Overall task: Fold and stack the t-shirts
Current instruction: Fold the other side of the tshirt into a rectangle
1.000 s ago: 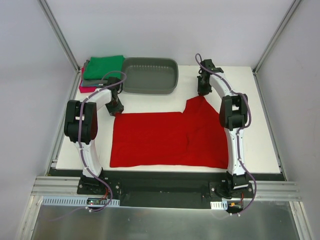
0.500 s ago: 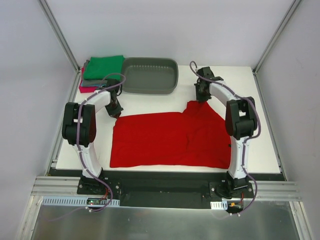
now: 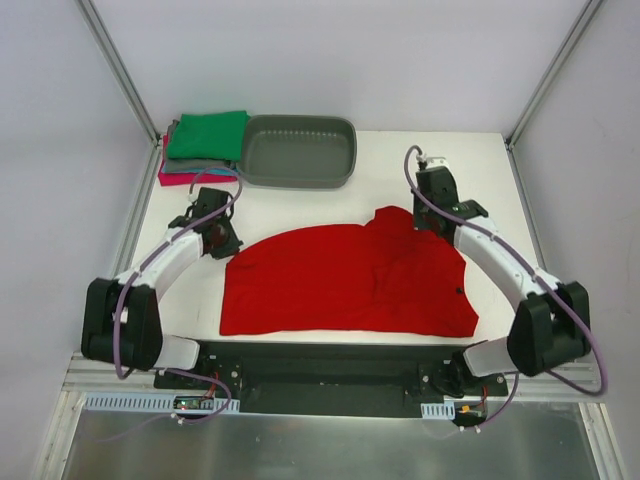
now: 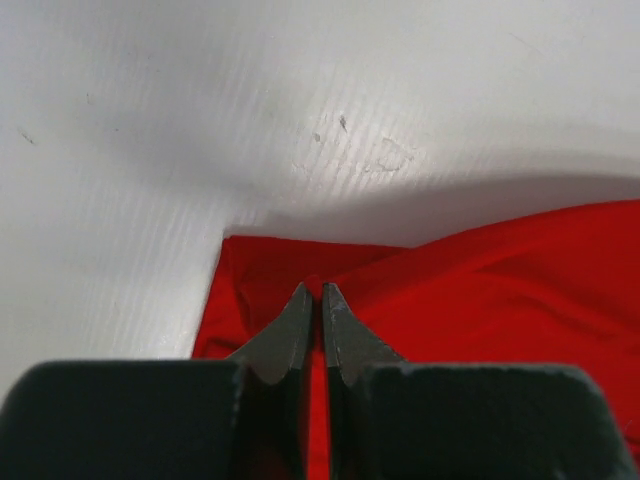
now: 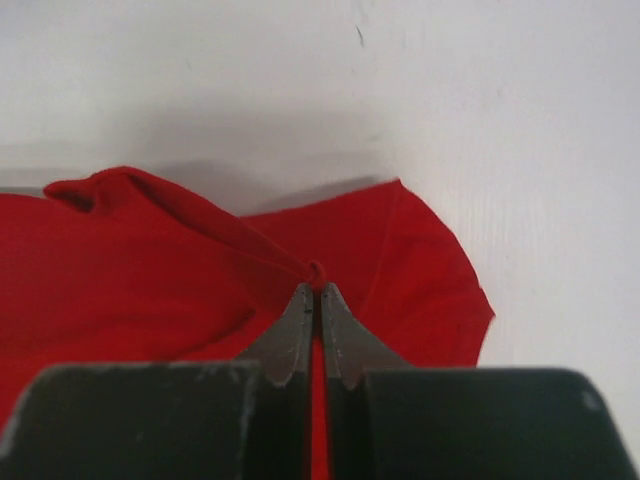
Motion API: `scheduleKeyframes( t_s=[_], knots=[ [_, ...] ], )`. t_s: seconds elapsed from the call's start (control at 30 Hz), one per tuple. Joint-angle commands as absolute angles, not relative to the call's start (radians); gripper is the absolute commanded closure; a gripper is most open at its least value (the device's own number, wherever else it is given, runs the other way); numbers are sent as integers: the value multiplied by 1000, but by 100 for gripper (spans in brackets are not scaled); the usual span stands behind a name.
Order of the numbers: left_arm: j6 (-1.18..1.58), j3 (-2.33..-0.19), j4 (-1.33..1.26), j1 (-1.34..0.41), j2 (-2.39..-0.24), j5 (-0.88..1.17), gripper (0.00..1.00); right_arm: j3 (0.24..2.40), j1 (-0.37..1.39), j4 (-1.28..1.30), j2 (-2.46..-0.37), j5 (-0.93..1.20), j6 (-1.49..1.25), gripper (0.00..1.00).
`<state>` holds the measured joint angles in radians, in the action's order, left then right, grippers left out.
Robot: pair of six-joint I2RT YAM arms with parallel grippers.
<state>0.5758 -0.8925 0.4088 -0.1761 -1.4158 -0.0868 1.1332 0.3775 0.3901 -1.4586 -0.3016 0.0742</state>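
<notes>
Red t-shirt spread on white surface, near-centre. L gripper & R gripper each clamped on its far edge. Far-left: folded t-shirts stack, green on top, touching grey tub. White walls behind.

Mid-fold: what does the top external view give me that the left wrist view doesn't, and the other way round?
Only top external: the grey tub, the folded t-shirt stack beside it, and the right pincer at the far edge of the red t-shirt. Only left wrist: the left pincer shut on a pinch of cloth near a corner. Both: that red t-shirt and the white table.
</notes>
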Motion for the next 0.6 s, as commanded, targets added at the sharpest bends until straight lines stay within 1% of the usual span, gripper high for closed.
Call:
scheduleKeyframes(
  t_s=[0.0, 0.13, 0.3, 0.4, 0.57],
  knots=[
    [580, -789, 330, -179, -1272, -26, 100, 1031, 379, 446, -1278, -371, 2, 99],
    [592, -703, 318, -178, -1154, -44, 100, 941, 377, 474, -1136, -362, -38, 99],
    [571, -672, 307, -179, -1071, -38, 100, 893, 377, 534, -1026, -387, -49, 99],
    [531, -724, 287, -178, -1101, -61, 100, 884, 374, 538, -996, -394, -35, 99],
    [509, -833, 287, -178, -1183, -69, 100, 916, 362, 551, -1022, -379, -29, 99]
  ],
)
